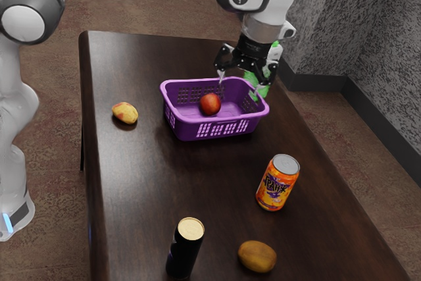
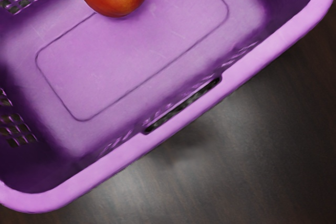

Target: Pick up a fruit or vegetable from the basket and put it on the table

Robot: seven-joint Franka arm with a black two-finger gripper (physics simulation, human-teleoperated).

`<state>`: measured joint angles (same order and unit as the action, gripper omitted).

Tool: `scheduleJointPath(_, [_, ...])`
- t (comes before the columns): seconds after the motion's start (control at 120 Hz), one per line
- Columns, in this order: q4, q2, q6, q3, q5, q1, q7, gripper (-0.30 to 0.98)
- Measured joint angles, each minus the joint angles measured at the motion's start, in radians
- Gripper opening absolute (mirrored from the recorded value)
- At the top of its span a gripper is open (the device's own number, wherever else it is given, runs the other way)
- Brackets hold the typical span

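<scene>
Red fruit [image 1: 210,104] sits on the floor of the purple basket [image 1: 184,128], near the middle in the exterior view. The gripper [image 1: 241,83] hangs up high by the basket's corner at the exterior view's right, on the far side. Its two fingers are apart, with nothing between them. So the fruit lies lower than the gripper and off to the exterior view's left, and in the wrist view it is across the floor from the edge with the long slot [image 2: 182,106]. The hand probably has to slide that way first, then go down without bumping the edge. The fruit looks almost round, with no clear long way, and it is smooth, shiny and red with some orange and yellow.
</scene>
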<state>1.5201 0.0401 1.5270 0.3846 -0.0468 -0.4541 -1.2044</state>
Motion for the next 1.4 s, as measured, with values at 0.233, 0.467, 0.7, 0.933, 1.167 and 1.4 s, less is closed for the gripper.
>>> scheduleJointPath(0.233, [0.002,0.054,0.020,0.001,0.002,0.076,-0.211,0.69])
scheduleJointPath(0.467, [0.054,0.042,0.050,0.002,0.005,0.060,-0.351,0.69])
scheduleJointPath(0.7, [0.170,-0.038,0.079,0.007,-0.001,0.051,-0.446,0.69])
scheduleJointPath(0.933, [0.256,-0.091,0.122,0.030,-0.023,0.047,-0.495,0.69])
scheduleJointPath(1.167, [0.314,-0.100,0.170,0.039,-0.043,0.085,-0.503,0.69])
scheduleJointPath(1.4, [0.336,-0.100,0.211,0.040,-0.055,0.068,-0.485,0.68])
